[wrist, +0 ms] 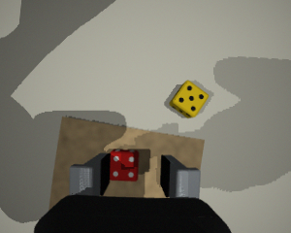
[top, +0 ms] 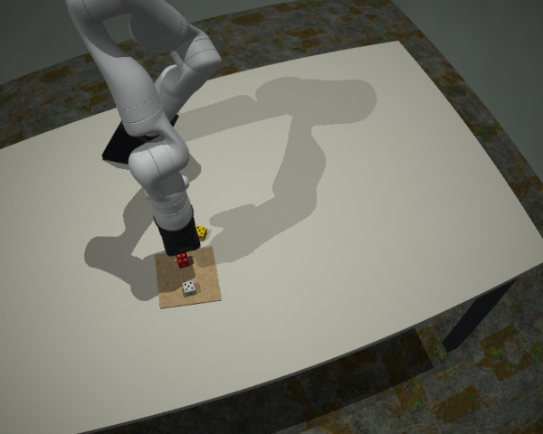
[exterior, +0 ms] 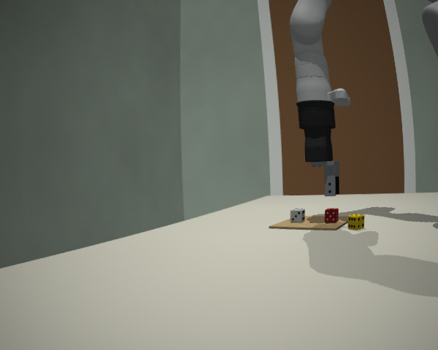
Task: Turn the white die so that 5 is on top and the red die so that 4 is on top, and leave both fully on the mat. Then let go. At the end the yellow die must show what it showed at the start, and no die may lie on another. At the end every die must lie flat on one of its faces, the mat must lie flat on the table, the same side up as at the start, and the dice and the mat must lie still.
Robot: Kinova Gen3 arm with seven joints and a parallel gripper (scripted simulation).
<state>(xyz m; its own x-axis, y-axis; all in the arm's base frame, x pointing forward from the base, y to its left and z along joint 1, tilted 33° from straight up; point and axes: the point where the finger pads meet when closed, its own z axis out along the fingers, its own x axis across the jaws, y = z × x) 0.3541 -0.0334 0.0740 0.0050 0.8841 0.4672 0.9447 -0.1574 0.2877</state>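
Gripper (top: 182, 254) (exterior: 331, 195) (wrist: 135, 169) spread, nothing pinched, above red die (top: 182, 260) (exterior: 331, 215) (wrist: 124, 165) showing 4; should lift straight up, clear of die.

1. The arm (top: 138, 89) (exterior: 312, 56) has a smooth, pale grey shell, like painted metal or plastic, with a soft sheen.
2. The gripper (exterior: 331, 179) (wrist: 135, 169) has grey, metal-looking fingers with dark, matt inner faces; its housing looks like dull black plastic.
3. The mat (top: 206, 270) (exterior: 306, 226) (wrist: 78, 141) is tan and faintly mottled, matt like cork or board.
4. The red die (top: 182, 260) (exterior: 331, 216) (wrist: 124, 165), white die (top: 189, 287) (exterior: 297, 215) and yellow die (top: 201, 232) (exterior: 355, 222) (wrist: 189, 99) look like smooth plastic.
5. The table (top: 379, 196) (exterior: 155, 294) (wrist: 136, 58) has a smooth, matt, cream top.
6. The floor (top: 510, 345) looks like rough, blotchy stone.
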